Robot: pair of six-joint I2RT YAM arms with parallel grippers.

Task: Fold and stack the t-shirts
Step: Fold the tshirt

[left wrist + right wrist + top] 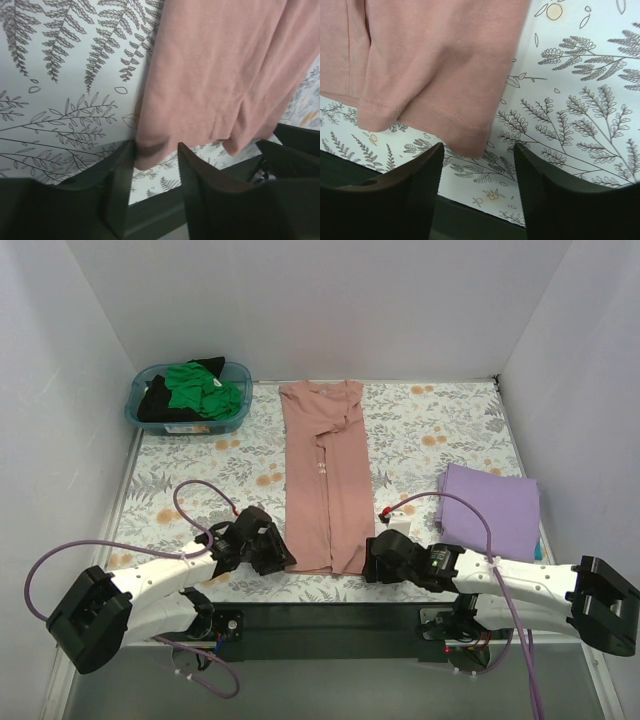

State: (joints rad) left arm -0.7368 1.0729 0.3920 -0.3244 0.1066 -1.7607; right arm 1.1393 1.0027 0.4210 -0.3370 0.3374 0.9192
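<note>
We see the pink tee (325,475) flat down the middle of the surface (450,430). It's folded lengthwise into a long narrow strip, running from the far edge almost to the near edge, w/ the stitched hem at the near end.

The left gripper (155,170) sits low at the strip's near-left corner. Its jaws are apart, and the rounded cloth corner lies right btwn the tips. They aren't pinched on it; whether either tip touches the cloth, we can't tell.

The right gripper (477,165) is at the near-right corner, jaws wide apart. The hem corner sits just beyond the gap, and nothing is held.

Both arms reach in from the near edge, one on each side of the strip.

The lavender tee (490,508) lies folded into a neat rectangle by the right edge, well apart from the pink one.

In the far-left corner is a teal basket (190,425) w/ the green tee (205,392) bunched on top. The black tee (158,402) is in the basket too, on the left, partly under the green one.
</note>
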